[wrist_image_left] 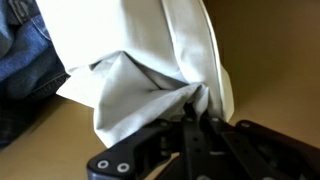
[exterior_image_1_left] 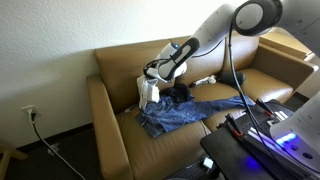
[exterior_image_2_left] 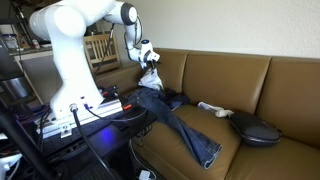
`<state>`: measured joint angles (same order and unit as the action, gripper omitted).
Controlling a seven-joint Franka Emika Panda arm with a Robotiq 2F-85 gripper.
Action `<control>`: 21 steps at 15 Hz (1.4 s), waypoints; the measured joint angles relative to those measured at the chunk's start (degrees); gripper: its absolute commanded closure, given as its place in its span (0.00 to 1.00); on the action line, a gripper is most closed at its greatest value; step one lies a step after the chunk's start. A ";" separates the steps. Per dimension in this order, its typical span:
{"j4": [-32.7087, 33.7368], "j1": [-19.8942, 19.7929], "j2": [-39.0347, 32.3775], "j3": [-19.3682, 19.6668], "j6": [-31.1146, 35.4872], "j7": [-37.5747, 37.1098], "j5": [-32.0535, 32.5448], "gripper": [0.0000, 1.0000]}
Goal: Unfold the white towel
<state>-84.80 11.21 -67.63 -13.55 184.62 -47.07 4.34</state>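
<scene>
The white towel (wrist_image_left: pixel 160 60) hangs bunched from my gripper (wrist_image_left: pixel 193 108), whose black fingers are shut on a pinched fold of it. In both exterior views the towel (exterior_image_1_left: pixel 148 91) (exterior_image_2_left: pixel 151 77) dangles above the brown couch near its armrest end, with my gripper (exterior_image_1_left: pixel 157 72) (exterior_image_2_left: pixel 148 56) just above it. Its lower edge reaches close to the blue jeans (exterior_image_1_left: pixel 185 112) (exterior_image_2_left: pixel 178 122) spread on the seat.
The brown couch (exterior_image_1_left: pixel 110 110) (exterior_image_2_left: pixel 280 85) has a high back and armrests. A small white object (exterior_image_2_left: pixel 212 108) and a long dark case lie on the seat. A black stand with cables and a blue light (exterior_image_1_left: pixel 262 138) (exterior_image_2_left: pixel 95 110) stands in front.
</scene>
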 measured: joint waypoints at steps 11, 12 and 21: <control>-15.84 -23.13 7.80 -17.75 13.31 4.34 -5.97 0.99; -15.83 -22.60 7.47 -17.80 13.32 4.45 -6.35 0.99; -11.18 -20.84 12.26 1.26 13.27 7.86 -23.23 0.99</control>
<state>-95.99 -9.64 -55.37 -12.29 197.89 -39.21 -18.89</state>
